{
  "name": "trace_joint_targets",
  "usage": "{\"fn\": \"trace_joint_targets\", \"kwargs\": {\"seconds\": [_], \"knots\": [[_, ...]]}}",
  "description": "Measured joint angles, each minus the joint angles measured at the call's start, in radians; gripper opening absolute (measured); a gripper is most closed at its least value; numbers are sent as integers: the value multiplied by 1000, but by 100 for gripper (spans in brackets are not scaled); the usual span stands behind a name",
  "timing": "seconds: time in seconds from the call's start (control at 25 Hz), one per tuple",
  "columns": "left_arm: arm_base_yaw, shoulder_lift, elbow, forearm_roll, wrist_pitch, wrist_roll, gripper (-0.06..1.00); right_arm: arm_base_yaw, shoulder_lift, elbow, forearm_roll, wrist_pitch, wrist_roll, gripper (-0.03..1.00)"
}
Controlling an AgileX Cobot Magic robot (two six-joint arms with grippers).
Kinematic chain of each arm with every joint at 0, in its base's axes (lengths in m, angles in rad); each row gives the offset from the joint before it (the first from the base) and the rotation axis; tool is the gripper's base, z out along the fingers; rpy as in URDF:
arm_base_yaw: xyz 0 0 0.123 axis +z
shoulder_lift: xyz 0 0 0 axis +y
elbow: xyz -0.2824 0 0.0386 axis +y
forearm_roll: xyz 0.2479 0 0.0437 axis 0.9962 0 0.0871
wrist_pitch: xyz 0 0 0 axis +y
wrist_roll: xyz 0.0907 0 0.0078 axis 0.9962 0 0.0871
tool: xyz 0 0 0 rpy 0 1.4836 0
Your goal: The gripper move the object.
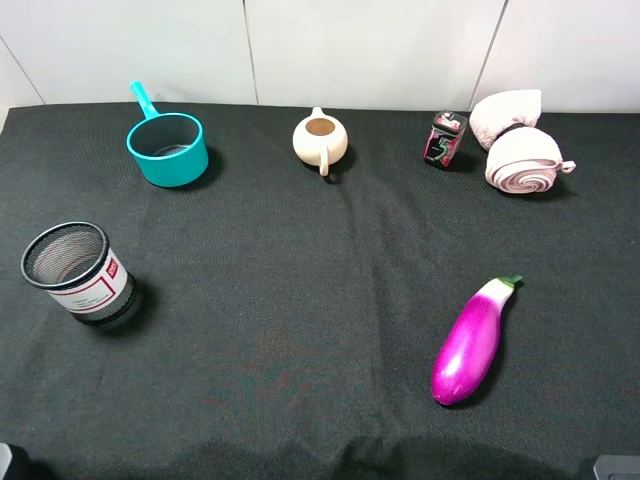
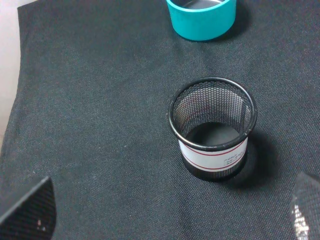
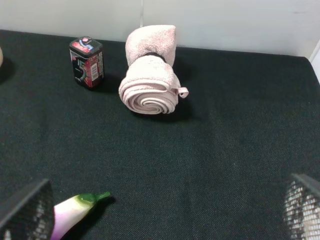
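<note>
on the black cloth table [image 1: 300,330] by a white wall [image 1: 370,50], both grippers' fingers [image 3: 27,210] spread wide, holding nothing.

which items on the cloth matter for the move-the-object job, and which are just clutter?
In the job:
- pink rolled cloth, back right corner
- right claw, nearest to it, wide open, not touching it

Just lying about:
- eggplant
- cream teapot
- small printed tin, beside the cloth
- teal pot
- mesh cup
- left claw, in front of the mesh cup
</note>
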Motion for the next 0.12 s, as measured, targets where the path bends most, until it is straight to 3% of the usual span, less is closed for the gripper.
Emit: {"fn": "trace_joint_targets", "kwargs": {"seconds": [0.12], "knots": [[0,0,0,0,0,0,99,0,0,0,0,0,0,69]]}}
